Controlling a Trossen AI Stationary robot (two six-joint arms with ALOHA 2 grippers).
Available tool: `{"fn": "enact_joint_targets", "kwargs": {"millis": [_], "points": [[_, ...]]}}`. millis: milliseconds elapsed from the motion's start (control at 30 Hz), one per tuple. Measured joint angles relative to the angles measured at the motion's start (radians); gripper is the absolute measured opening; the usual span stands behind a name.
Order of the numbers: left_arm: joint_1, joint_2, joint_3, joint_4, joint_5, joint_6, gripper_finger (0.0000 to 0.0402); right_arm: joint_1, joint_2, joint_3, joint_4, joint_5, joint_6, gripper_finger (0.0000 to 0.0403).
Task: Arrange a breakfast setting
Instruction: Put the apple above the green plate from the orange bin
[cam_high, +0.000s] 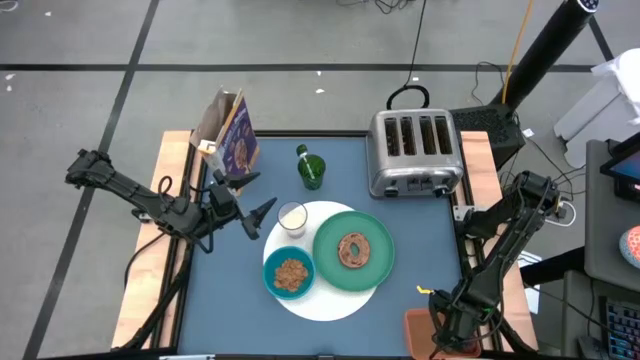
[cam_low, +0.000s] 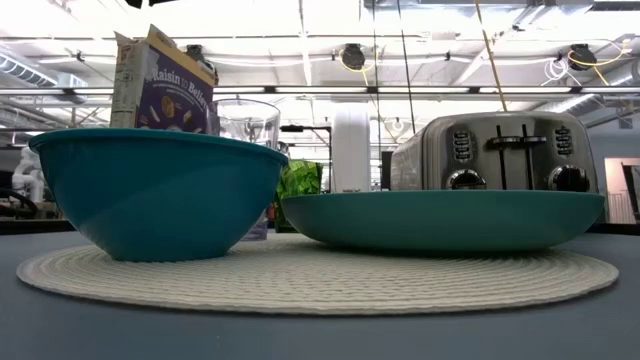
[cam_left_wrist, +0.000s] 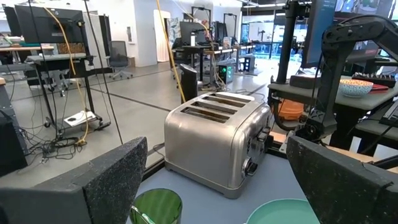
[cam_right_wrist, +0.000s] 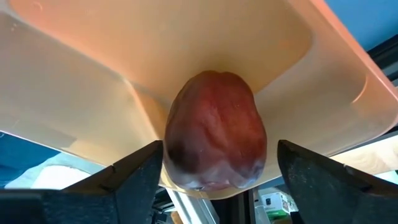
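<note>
Left gripper (cam_high: 258, 213) is held spread and empty over the table's left side, near the purple cereal box (cam_high: 233, 135). Green cup (cam_high: 310, 168) and clear glass (cam_high: 292, 217) are found next. On the white mat (cam_high: 330, 300), teal bowl (cam_high: 290, 275) and green plate (cam_high: 380, 268) with bagel (cam_high: 353, 249) are seen. Right gripper (cam_right_wrist: 214, 168) is spread around the dark-red fruit (cam_right_wrist: 216, 134) in the orange-pink tray (cam_right_wrist: 155, 50), not closed.

Arm poses at the table.
Left gripper (cam_high: 258, 215) hovers open mid-left; right gripper (cam_right_wrist: 214, 171) open, at the near right corner.
</note>
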Motion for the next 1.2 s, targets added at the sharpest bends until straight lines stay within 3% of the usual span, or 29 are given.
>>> {"fn": "enact_joint_targets", "kwargs": {"millis": [233,400,533,833,1000,1200], "points": [[0.000,0.000,0.000,0.000,0.000,0.000,0.0391,0.000,0.001,0.000,-0.009,0.004,-0.026,0.0355],[0.000,0.000,0.000,0.000,0.000,0.001,0.0391,0.000,-0.010,0.000,-0.014,0.022,-0.061,0.0355],[0.000,0.000,0.000,0.000,0.000,0.001,0.0391,0.001,-0.053,-0.002,-0.038,0.123,-0.080,0.0354],[0.000,0.000,0.000,0.000,0.000,0.001,0.0391,0.013,-0.108,-0.001,-0.055,0.121,-0.197,0.0353],[0.000,0.000,0.000,0.000,0.000,0.001,0.0391,0.016,-0.108,-0.001,-0.054,0.207,-0.329,0.0353],[0.000,0.000,0.000,0.000,0.000,-0.001,0.0391,0.017,-0.108,-0.001,-0.071,0.197,-0.371,0.0353]]}}
